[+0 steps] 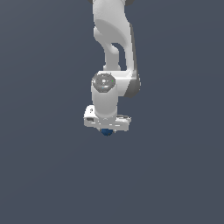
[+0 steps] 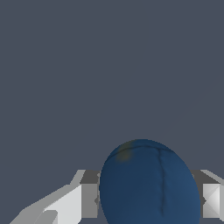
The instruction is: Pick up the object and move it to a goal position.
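- Grey-and-white fingers (image 2: 89,199) sit tight against both sides of the small dark blue sphere (image 2: 148,186) in the wrist view, narrowed to the ball's width with no gap showing: the white parallel gripper (image 1: 106,130) has it pinched.
- The sphere fills the space between the pads, smooth and glossy, with a faint dark seam line down its face and a dull greenish smudge near its upper edge.
- In the exterior view the same ball peeks out just under the gripper's body, mostly hidden by the white Panda arm (image 1: 109,43) hanging above it.
- Progress call: the grab looks done. Whether the ball is lifted off the plain grey-blue ground (image 1: 43,175) I cannot tell.
- No goal marker shows anywhere, so the carry to the goal appears to be what is left.
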Robot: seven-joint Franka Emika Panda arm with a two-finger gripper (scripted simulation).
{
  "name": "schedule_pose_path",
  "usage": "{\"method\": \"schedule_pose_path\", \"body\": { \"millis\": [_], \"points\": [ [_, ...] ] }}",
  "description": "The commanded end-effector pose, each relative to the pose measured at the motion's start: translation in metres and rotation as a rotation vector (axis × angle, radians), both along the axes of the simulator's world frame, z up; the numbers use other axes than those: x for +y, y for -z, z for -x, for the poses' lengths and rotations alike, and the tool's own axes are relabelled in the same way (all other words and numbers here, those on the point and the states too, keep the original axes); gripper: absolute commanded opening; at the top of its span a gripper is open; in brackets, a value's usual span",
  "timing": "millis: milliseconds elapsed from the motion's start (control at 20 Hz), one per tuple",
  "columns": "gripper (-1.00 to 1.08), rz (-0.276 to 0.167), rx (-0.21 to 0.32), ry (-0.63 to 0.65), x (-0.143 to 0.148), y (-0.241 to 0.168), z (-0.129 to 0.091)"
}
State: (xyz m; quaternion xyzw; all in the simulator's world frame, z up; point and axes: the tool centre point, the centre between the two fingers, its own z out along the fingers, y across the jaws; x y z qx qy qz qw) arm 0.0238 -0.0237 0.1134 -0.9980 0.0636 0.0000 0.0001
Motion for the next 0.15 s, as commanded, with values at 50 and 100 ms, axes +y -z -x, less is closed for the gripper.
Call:
{"method": "schedule_pose_path", "body": {
  "millis": [50,100],
  "points": [
    [-1.0,0.0,0.0,-0.001,-0.003,-0.0059,0.0022],
    [-1.0,0.0,0.0,-0.001,-0.0032,-0.0062,0.0022]
  ]
}}
